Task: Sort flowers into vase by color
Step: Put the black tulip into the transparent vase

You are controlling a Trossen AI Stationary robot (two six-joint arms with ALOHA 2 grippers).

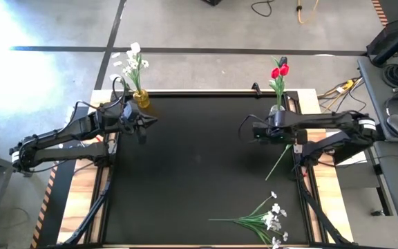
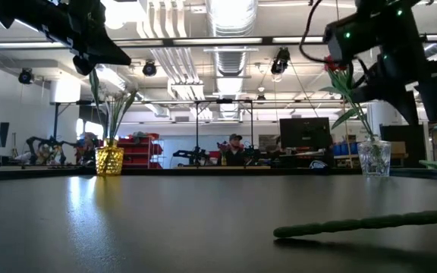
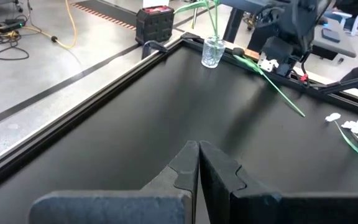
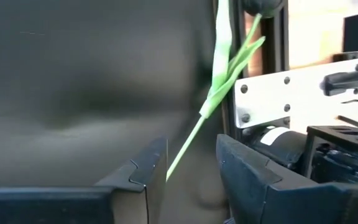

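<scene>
A black worktop (image 1: 199, 187) is seen from above, with both dark arms reaching in over it from the sides. The left end effector (image 1: 146, 122) is held above the worktop's far left part, just beside a gold vase (image 1: 141, 98), and its fingers (image 3: 185, 168) are pressed together with nothing between them. The right end effector (image 1: 282, 139) is held over the far right part, near a clear glass vase (image 1: 276, 109); its fingers (image 4: 148, 168) are spread apart, and a thin green stem is seen passing through the gap without being clamped.

White flowers (image 1: 133, 63) are stood in the gold vase, and red tulips (image 1: 280, 70) are stood in the clear vase. A leafy spray of small white blossoms (image 1: 267, 220) is laid flat near the worktop's near right corner. A single green-stemmed flower (image 1: 279, 160) is laid along the right edge, between the spray and the clear vase, its head hidden under the right arm.
</scene>
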